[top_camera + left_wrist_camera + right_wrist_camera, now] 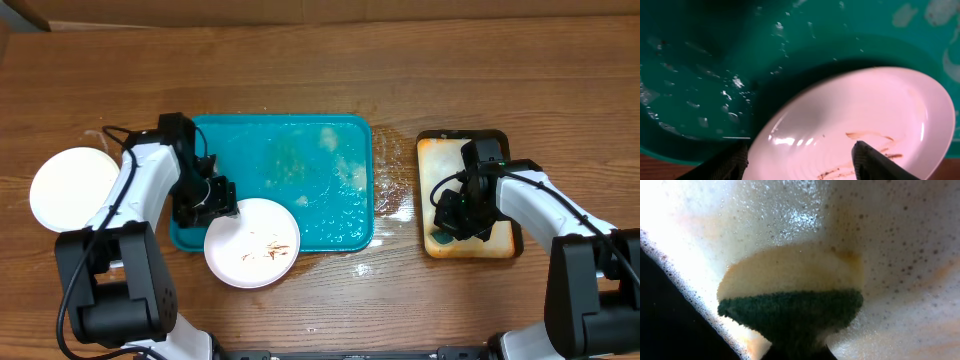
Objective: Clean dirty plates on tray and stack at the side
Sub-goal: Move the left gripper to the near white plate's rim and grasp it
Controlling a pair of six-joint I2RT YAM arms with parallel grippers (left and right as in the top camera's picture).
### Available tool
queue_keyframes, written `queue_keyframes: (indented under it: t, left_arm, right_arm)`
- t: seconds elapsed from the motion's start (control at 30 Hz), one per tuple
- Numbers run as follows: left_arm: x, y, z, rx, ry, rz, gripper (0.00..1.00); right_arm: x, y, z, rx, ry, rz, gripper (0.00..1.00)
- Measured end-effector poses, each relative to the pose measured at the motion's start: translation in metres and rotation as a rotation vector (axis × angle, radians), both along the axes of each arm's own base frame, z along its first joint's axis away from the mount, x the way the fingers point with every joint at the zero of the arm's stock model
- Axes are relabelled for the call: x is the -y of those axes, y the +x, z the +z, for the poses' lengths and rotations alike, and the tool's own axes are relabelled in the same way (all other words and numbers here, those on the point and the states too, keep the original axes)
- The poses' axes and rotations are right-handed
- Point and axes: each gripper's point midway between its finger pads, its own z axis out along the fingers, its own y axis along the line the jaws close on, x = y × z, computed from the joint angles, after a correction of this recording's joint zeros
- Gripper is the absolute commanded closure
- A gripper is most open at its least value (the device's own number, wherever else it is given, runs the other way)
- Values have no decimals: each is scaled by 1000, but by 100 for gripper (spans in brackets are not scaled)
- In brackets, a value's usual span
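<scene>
1. The tray (240, 150) lies with its long side running left to right; the smeared plate (255, 245) sits face-up on its near-left corner (overhanging the rim).
2. Left gripper (225, 205): fingers spread, astride that plate's edge.
3. Right gripper (450, 220): clenched on a sponge (790, 295) over the beige tray (500, 240).

Wooden tabletop (300, 70) was matt, grained. Teal tray (240, 150) looked glossy wet plastic. White plate (855, 110) before left pincer (802, 160) shone smooth. Yellow sponge (790, 275) showed porous foam, rough green face.
</scene>
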Motion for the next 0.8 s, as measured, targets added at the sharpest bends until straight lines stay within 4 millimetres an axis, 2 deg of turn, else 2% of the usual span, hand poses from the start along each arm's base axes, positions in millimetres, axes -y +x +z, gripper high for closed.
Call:
queue_keyframes:
  t: [0.33, 0.6, 0.67, 0.7, 0.77, 0.8]
  left_arm:
    - [-46, 8, -12, 73, -20, 187, 27]
    - [-29, -6, -31, 56, -86, 174, 31]
    - [-23, -7, -32, 70, -96, 156, 46]
    - [-21, -6, -33, 82, -99, 150, 66]
    - [-17, -8, -35, 94, -106, 134, 95]
    - [-12, -11, -37, 89, -119, 128, 96]
  right_arm:
    - [-2, -8, 0, -32, 15, 14, 96]
    - [-2, -16, 1, -66, 16, 14, 96]
    - [-2, -18, 1, -76, 15, 13, 96]
    - [-2, -19, 1, -80, 15, 14, 96]
    - [-2, -21, 1, -87, 15, 14, 96]
    - [-2, -21, 1, -87, 16, 13, 96]
